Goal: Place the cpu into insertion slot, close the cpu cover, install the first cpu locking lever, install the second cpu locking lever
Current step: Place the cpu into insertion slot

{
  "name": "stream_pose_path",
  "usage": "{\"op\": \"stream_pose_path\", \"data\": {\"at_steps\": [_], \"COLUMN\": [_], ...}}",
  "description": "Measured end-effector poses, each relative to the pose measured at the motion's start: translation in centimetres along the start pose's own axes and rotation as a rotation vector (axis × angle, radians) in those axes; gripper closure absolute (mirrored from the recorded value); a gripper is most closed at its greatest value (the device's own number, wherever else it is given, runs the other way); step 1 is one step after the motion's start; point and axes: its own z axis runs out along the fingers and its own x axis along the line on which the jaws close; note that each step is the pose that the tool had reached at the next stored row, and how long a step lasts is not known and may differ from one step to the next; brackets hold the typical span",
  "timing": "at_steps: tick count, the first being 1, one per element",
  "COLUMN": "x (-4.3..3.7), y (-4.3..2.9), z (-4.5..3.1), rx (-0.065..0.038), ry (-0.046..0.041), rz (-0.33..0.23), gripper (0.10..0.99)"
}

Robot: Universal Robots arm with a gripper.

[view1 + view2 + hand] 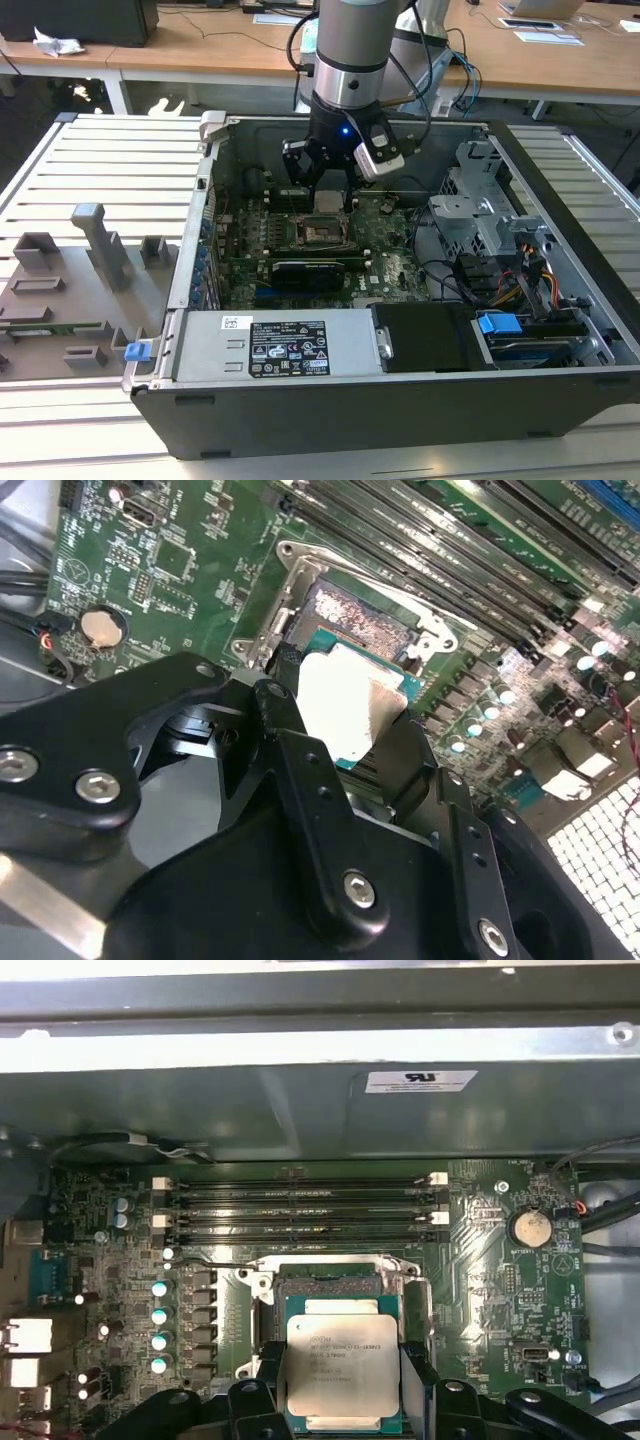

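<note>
The gripper [352, 720] squeezes the cpu [350, 705] by two of its edges. The cpu's shiny top faces up in both wrist views. Just past it lies the slot [365, 620], with its pale pins showing. In the exterior view the slot sits at 6 o'clock from the gripper, inside the case [400, 420]. Memory slots [300, 1205] lie farther back.

Robotics lab or workshop: opened computer case [400, 420] on slatted metal bench [110, 160], wooden desks [560, 70] behind.
</note>
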Motion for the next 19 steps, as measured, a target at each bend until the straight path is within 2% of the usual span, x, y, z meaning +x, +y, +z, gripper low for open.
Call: {"op": "stream_pose_path", "data": {"at_steps": [3,6,13,14,16,19], "x": [-0.49,-0.40,-1.85,-1.77,-0.63,-0.05], "y": [0.07,0.06,0.09,0.09,0.06,0.04], "z": [0.08,0.24,0.40,0.41,0.43,0.49], "rx": [0.000,0.000,0.000,0.000,0.000,0.000], "ry": [0.0003,0.0002,0.0011,0.0009,-0.0032,-0.0033], "rz": [-0.001,-0.001,-0.002,-0.002,-0.003,-0.003], "gripper": [0.545,0.545,0.545,0.545,0.545,0.545]}}
